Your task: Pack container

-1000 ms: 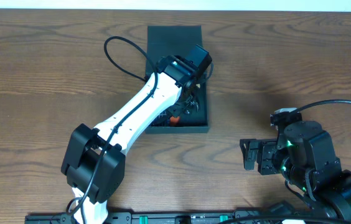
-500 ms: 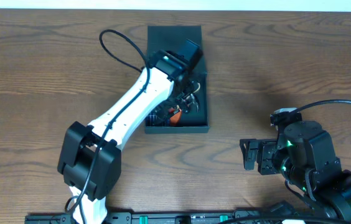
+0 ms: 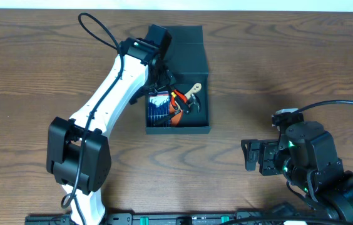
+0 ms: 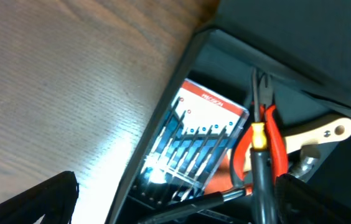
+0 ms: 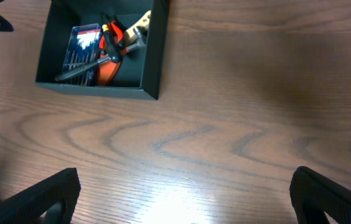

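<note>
Wood table (image 3: 276,62), container (image 3: 178,129) running lengthwise away from the robot, right below the wide-open, empty left gripper (image 3: 162,67); right gripper (image 3: 250,156), open and empty too, sits well apart.

Robotics lab bench / test cell by the look of it. Evidence:
- two small manipulator arms at the near edge of one wood-grain desk (image 3: 289,75): white left arm (image 3: 111,94), black right arm (image 3: 314,162)
- black mounting rail (image 3: 183,219) along that edge, under both bases
- exposed cable loop (image 3: 92,28) on the left arm, and another cable (image 3: 345,105) running off the right one
- green status lights (image 3: 287,145) lit on the right arm
- cameras overhead and on each wrist, so an instrumented rig
- the only props are a dark container (image 3: 198,128) holding hand tools, among them a screwdriver set (image 3: 159,103) and orange-handled pliers (image 3: 178,97)

Desk surface otherwise bare wood.
</note>
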You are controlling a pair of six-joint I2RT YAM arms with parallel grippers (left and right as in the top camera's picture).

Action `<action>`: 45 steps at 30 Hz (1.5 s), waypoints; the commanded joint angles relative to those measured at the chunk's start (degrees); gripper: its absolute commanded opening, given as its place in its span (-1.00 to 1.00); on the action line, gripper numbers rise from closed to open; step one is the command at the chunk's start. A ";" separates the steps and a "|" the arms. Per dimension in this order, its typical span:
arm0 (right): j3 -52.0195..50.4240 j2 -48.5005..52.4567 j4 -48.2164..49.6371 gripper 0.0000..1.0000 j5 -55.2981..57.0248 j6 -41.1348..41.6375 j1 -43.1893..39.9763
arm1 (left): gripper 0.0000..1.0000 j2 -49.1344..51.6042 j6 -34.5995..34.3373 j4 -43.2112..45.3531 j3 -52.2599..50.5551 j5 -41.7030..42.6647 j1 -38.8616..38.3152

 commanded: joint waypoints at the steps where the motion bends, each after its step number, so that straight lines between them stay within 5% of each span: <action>1: -0.11 -0.07 -0.02 0.99 0.20 -0.72 -0.44 | 0.97 0.42 2.14 -1.03 -0.20 -1.09 1.29; 7: -0.11 -0.07 -0.04 0.99 0.20 -0.72 -0.44 | 0.97 0.44 2.82 -1.99 -0.20 -1.09 1.97; 16: -0.11 -0.07 -0.02 0.99 0.20 -0.72 -0.44 | 0.97 -0.50 16.13 -1.70 -0.20 -0.44 3.85; 21: -0.11 -0.07 -0.02 0.98 0.20 -0.74 -0.44 | 0.97 -6.80 25.79 0.37 -0.20 -4.68 3.85; 30: -0.11 -0.07 -0.02 0.98 0.20 -0.72 -0.44 | 0.97 -21.68 30.91 2.62 -1.44 -12.79 6.03; 45: -0.11 -0.07 -0.02 0.98 0.20 -0.72 -0.44 | 0.97 -59.74 30.99 9.75 -40.57 -11.15 16.28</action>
